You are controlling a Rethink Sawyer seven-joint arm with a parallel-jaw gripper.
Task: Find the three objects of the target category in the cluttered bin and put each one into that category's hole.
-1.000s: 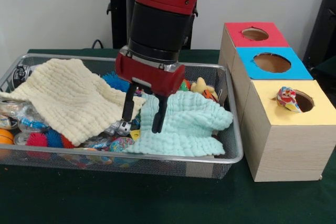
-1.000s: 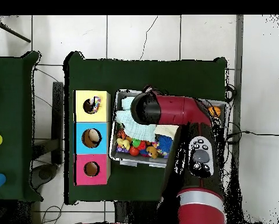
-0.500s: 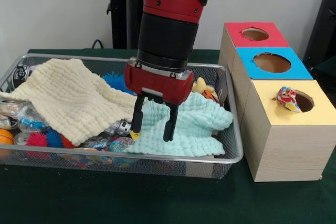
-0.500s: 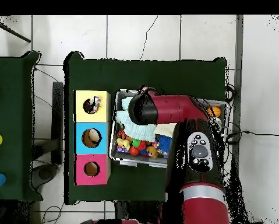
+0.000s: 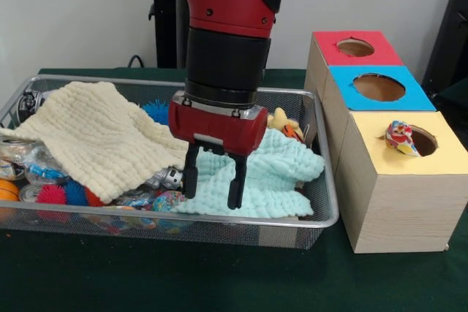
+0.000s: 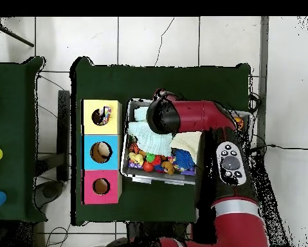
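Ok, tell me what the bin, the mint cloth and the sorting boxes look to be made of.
Bin: metal wire mesh, silvery; you can see through its fine grid. Mint cloth: soft woven cotton by the look, matte, with a puckered waffle texture. Sorting boxes: probably light wood or plywood, going by the faint grain, topped with matte coloured sheets, likely paper.

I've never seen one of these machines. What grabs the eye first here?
The big red and black arm dominates, reaching down into a wire bin with its open gripper over a pale mint cloth. A cream cloth lies over the bin's other side, with bright spiky balls and small toys peeking out around it. Beside the bin stand three boxes topped red, blue and yellow, each with a round hole; a small toy sits at the yellow hole's edge.
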